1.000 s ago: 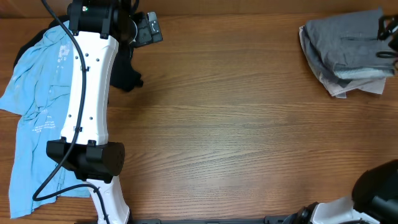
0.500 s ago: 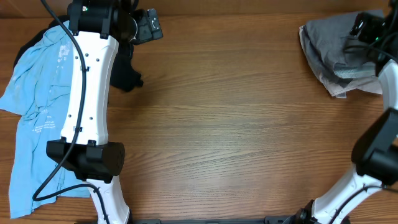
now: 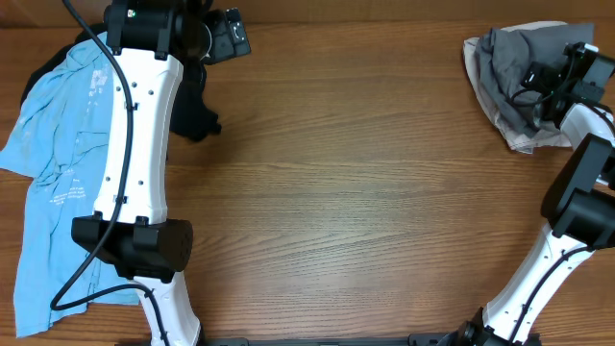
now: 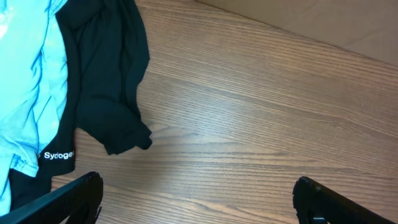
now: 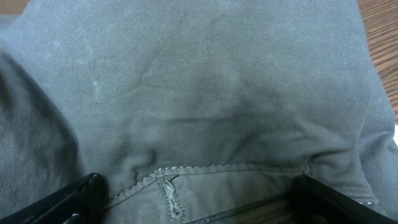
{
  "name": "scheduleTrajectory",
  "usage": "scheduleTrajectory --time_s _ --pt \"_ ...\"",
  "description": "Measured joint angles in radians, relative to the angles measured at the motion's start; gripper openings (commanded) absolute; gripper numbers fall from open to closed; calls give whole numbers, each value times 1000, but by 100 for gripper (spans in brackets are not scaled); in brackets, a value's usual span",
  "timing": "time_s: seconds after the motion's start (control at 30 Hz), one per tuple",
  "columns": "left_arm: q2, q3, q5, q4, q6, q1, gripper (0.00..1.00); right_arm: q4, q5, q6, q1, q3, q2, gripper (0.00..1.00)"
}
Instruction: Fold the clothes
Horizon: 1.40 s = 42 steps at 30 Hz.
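You are seeing the grey-olive shorts [image 3: 502,72] lying bunched at the far right of the table [image 3: 365,192], your right gripper [image 5: 196,183] pressing on them with jaws spread wide, your left gripper [image 4: 198,186] hovering released beside the black shirt [image 4: 106,81], the light blue shirt [image 3: 58,163] lying at the left edge.

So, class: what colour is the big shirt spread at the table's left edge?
The shirt is light blue with faint pale print, clearest in the overhead view.
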Motion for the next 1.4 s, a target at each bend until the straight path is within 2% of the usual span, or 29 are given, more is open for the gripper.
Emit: scheduleTrajectory --time_s 0.2,0.33,0.7,0.9,1.23,1.4 --pt "0 0 0 0 0 0 100 -17 0 1 0 0 -22 100" --pt "0 0 0 0 0 0 100 -77 9 5 0 0 -105 100" --pt "0 0 0 0 0 0 100 -277 -14 9 12 49 -620 100" --pt "0 0 0 0 0 0 100 -435 -40 9 124 60 -784 100" --pt "0 0 0 0 0 0 100 -621 -55 13 319 57 -813 100" --pt "0 0 0 0 0 0 100 -700 -142 12 454 57 -857 100"
